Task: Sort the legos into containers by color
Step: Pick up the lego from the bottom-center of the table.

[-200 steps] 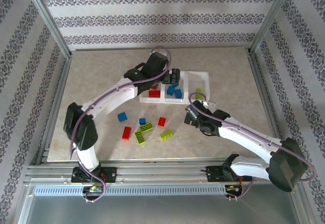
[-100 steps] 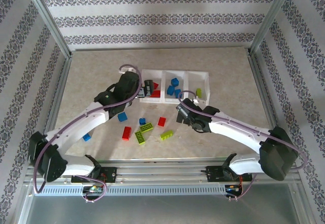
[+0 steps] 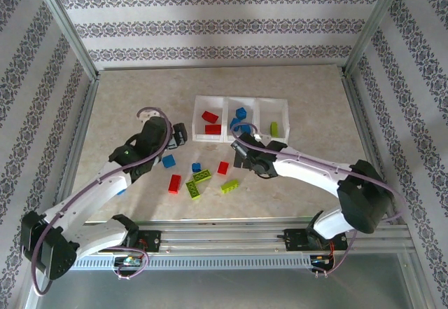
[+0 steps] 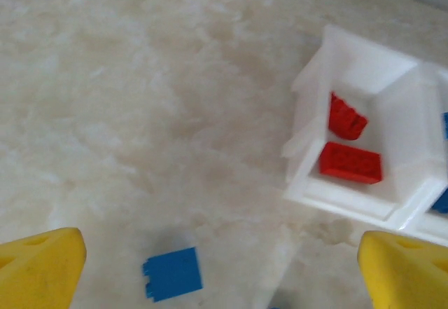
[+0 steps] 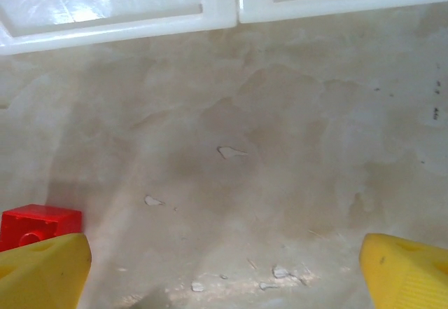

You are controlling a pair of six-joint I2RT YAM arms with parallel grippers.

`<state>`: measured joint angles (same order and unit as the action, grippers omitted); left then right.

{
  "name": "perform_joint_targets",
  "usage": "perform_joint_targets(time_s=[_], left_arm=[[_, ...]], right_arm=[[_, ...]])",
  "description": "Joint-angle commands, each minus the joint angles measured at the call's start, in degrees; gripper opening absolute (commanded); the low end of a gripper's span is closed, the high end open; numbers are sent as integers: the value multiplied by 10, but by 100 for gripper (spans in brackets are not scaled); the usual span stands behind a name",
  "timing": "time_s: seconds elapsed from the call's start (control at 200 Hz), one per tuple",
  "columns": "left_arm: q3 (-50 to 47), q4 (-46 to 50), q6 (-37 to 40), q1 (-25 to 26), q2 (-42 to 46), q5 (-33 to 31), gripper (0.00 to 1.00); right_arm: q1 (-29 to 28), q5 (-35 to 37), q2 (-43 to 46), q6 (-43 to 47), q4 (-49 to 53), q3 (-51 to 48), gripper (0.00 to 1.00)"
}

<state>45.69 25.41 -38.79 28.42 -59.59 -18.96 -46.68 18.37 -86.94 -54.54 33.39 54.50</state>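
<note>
The containers are a whitish three-compartment tray (image 3: 254, 119). Its left compartment holds two red legos (image 3: 211, 122), the middle one blue legos (image 3: 240, 113), the right one a green lego (image 3: 274, 128). Loose legos lie in front of it: blue (image 3: 168, 160), small blue (image 3: 196, 167), red (image 3: 222, 167), red (image 3: 174, 183) and three green (image 3: 203, 176). My left gripper (image 3: 180, 135) hangs open left of the tray, above a blue lego (image 4: 173, 273), nothing between its fingers (image 4: 42, 267). My right gripper (image 3: 238, 149) is open just before the tray's front wall (image 5: 217, 8), a red lego (image 5: 38, 225) by its left finger.
Another blue brick (image 3: 120, 190) peeks out beside the left arm's forearm. The two red bricks (image 4: 351, 162) lie in the tray's left compartment (image 4: 308, 134). Metal frame rails border the table at the left, right and front.
My left arm has drawn back from over the tray's left compartment toward the near left. My right gripper has swung left along the tray's front. Both stay open.
</note>
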Motion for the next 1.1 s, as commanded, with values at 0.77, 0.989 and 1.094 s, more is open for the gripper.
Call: perform_joint_targets(time_s=[0.77, 0.989, 1.094], left_arm=[[-175, 41, -139, -117, 76, 120, 100], [-189, 38, -137, -131, 97, 122, 100], [-191, 37, -135, -135, 100, 123, 100]], right_arm=[[-98, -88, -216, 115, 17, 252, 84], [-132, -87, -285, 123, 53, 333, 81], [-134, -86, -305, 118, 53, 346, 83]])
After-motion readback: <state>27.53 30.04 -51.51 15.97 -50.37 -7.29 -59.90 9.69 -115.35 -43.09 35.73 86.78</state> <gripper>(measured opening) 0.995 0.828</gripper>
